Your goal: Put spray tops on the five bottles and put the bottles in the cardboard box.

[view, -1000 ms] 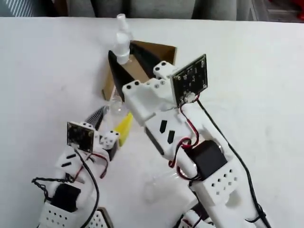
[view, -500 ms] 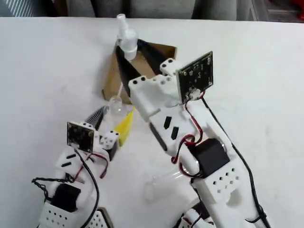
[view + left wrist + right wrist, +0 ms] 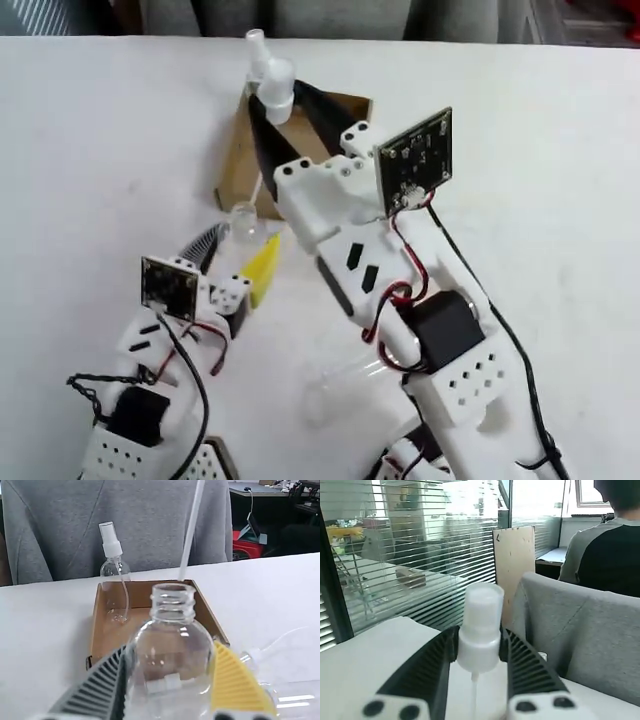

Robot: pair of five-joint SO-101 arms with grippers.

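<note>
While the left gripper (image 3: 242, 243) was clamped on an open-necked clear bottle (image 3: 170, 645), with its grey finger (image 3: 97, 692) and yellow finger (image 3: 232, 682) pressed against opposite sides of the round body, that bottle stood upright on the white table (image 3: 100, 130), just in front of the near end of the cardboard box (image 3: 235, 175). Its threaded neck was bare. The right gripper (image 3: 276, 100) hung above the box, its two black fingers closed around the collar of a white spray top (image 3: 480, 615), nozzle upward. From that spray top a thin white dip tube (image 3: 189, 530) ran down at a slant. In the left wrist view its lower end lay just behind the rim of the held bottle's neck, and whether it had entered the opening could not be told. A second bottle (image 3: 114, 572), already fitted with a spray top of its own, stood upright inside the box at a far corner, its curved tube visible through the clear wall. In the high view its white nozzle showed just beyond the spray top held by the right gripper. A third bottle (image 3: 345, 385), also clear, lay on its side on the table, close beside the right arm's lower links and well apart from the box
</note>
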